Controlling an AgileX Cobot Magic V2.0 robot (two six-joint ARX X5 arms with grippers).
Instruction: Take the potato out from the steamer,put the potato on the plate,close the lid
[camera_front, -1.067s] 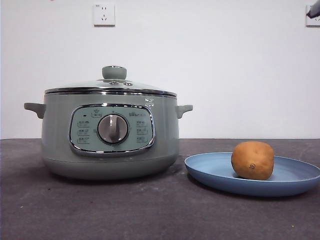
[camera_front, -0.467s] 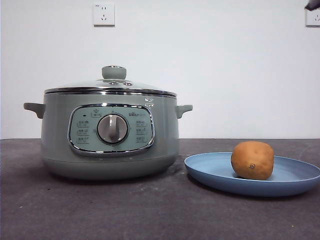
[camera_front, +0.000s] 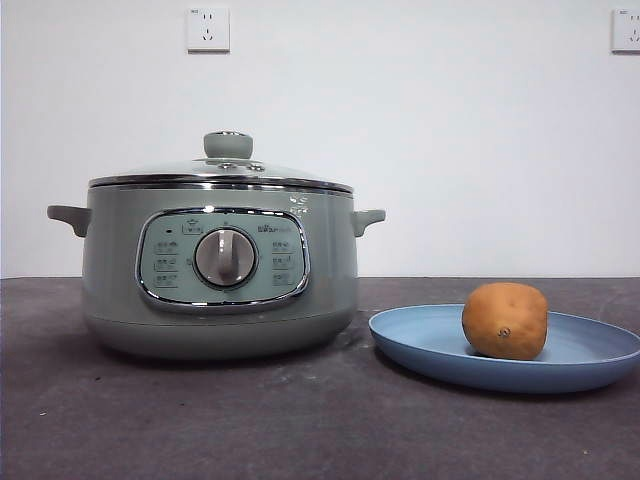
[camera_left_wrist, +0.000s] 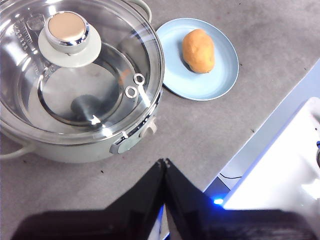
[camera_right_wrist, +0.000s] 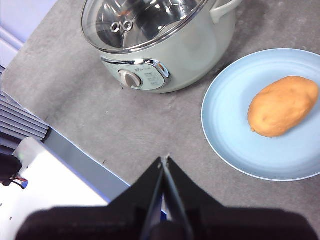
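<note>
The sage-green steamer (camera_front: 220, 270) stands at the left of the table with the glass lid (camera_front: 222, 172) resting on its rim, closed. The potato (camera_front: 505, 320) lies on the light blue plate (camera_front: 420, 340) to the steamer's right. In the left wrist view the lid (camera_left_wrist: 75, 75), the plate (camera_left_wrist: 220, 75) and the potato (camera_left_wrist: 198, 50) show below. My left gripper (camera_left_wrist: 164, 162) is shut and empty, high above the table's front edge. My right gripper (camera_right_wrist: 164, 160) is shut and empty, high above the table, with the steamer (camera_right_wrist: 190, 55), plate (camera_right_wrist: 230, 135) and potato (camera_right_wrist: 283, 106) below it.
The table is a dark grey mat (camera_front: 300, 420). A white wall with two power sockets (camera_front: 208, 29) stands behind. White equipment (camera_left_wrist: 285, 180) and a pale floor lie past the table's front edge.
A black arm tip at the top right corner of the front view has risen out of sight. The steamer, lid, plate and potato have not moved.
</note>
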